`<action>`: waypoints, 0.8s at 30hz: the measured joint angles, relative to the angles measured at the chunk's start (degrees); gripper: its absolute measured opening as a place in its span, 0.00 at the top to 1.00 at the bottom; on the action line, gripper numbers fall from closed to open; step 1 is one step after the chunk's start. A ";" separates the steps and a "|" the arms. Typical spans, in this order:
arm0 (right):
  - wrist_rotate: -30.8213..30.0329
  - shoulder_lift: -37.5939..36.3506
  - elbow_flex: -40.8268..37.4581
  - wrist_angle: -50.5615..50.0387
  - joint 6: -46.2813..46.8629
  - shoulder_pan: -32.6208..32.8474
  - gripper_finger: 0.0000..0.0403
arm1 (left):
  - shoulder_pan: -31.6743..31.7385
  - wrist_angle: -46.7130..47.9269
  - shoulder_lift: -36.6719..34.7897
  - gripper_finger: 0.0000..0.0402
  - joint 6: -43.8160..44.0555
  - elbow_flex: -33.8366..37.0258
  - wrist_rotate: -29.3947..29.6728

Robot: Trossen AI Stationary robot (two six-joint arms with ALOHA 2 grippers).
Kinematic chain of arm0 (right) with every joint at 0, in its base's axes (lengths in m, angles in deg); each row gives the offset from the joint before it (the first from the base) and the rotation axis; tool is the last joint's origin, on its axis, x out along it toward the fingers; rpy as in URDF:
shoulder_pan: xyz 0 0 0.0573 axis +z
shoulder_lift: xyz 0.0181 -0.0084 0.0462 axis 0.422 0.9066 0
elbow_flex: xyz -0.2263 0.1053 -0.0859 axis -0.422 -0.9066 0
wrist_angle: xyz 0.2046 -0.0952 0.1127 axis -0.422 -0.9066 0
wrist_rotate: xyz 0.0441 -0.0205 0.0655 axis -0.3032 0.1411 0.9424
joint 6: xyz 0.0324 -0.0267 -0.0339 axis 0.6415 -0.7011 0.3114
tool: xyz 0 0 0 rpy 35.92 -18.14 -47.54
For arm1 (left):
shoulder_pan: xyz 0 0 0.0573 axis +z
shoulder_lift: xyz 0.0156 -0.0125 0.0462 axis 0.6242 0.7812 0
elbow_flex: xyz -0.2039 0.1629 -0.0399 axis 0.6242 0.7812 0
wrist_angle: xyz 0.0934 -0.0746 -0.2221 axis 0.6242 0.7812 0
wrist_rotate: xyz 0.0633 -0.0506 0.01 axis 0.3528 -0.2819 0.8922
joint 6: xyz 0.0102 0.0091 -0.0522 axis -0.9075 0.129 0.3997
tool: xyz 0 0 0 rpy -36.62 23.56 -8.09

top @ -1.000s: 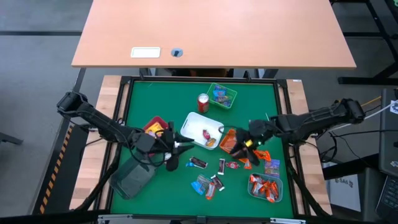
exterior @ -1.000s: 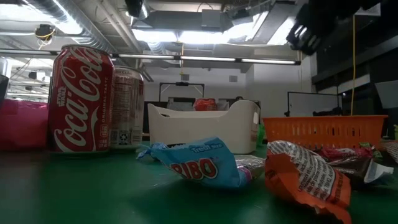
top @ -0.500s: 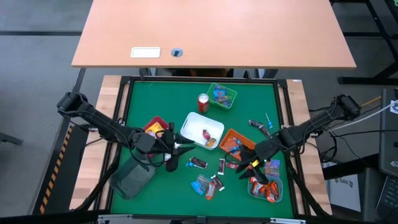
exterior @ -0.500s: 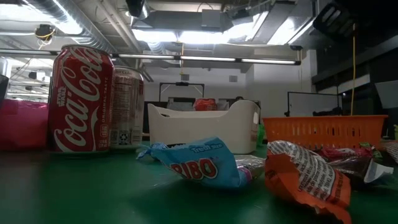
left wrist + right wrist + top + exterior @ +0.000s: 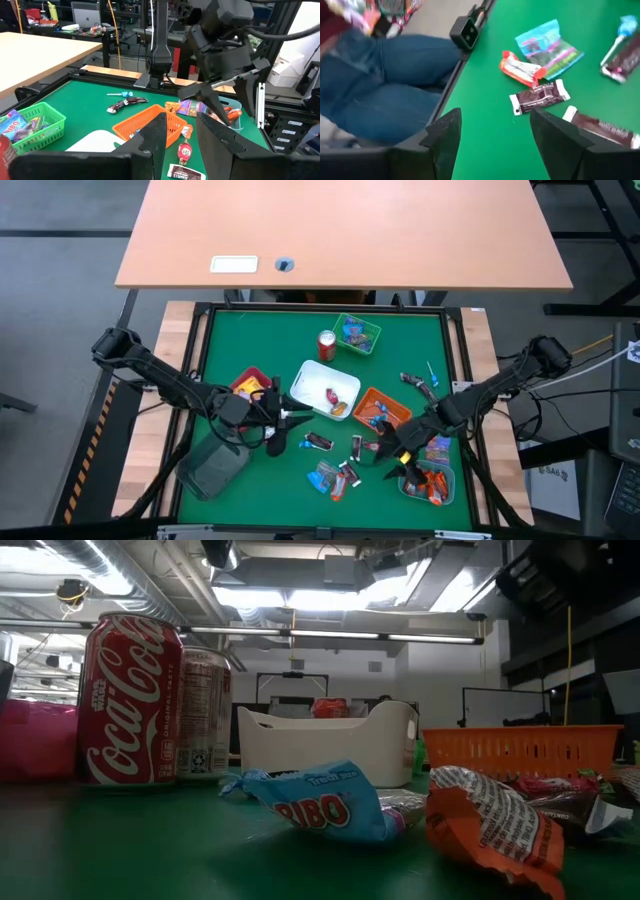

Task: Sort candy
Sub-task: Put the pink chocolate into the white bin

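Observation:
Loose candy lies on the green mat (image 5: 240, 490): dark bars (image 5: 318, 442), a small red piece (image 5: 373, 446), and a blue packet (image 5: 325, 477) beside an orange one (image 5: 340, 485). My right gripper (image 5: 396, 460) hovers open just right of them, near the clear tray (image 5: 428, 480). Its wrist view looks down between its fingers (image 5: 495, 117) at a blue packet (image 5: 547, 45), an orange packet (image 5: 520, 70) and a dark bar (image 5: 540, 97). My left gripper (image 5: 285, 420) waits open and empty, left of the white tray (image 5: 326, 388). It points level across the mat (image 5: 180, 125).
An orange tray (image 5: 380, 410), a green basket (image 5: 357, 332), a pink tray (image 5: 250, 383) and a dark container (image 5: 212, 465) stand around the mat, with a red can (image 5: 327, 345). A person in jeans (image 5: 380, 80) sits beyond the table edge. A lollipop (image 5: 430, 370) lies at the right.
My right gripper has swung from over the orange tray toward the table's near edge and a little down. It now hangs beside the loose candy and the clear tray, rolled somewhat. Its fingers stand wider apart than before.

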 joint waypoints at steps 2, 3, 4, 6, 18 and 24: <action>-1.50 -0.02 0.02 -0.15 -2.82 0.19 0.41 | 0.00 0.09 0.00 0.75 0.01 0.00 -0.04; -3.04 -0.02 0.07 -0.48 -3.73 0.19 0.41 | 0.00 0.22 0.00 0.75 0.00 0.02 -0.04; -4.88 -0.02 0.09 -1.15 -4.41 0.14 0.41 | 0.00 0.26 0.00 0.75 0.01 0.02 -0.03; -8.52 -0.02 0.07 -3.27 -5.60 0.02 0.41 | 0.00 0.26 0.00 0.75 0.01 0.02 -0.03; -14.58 7.58 0.07 -7.48 -7.29 1.63 0.41 | -0.64 0.74 0.00 0.75 0.01 0.02 -0.02; -17.21 11.68 0.07 -7.70 -4.90 1.91 0.41 | -1.51 1.40 0.00 0.75 0.00 0.02 -0.04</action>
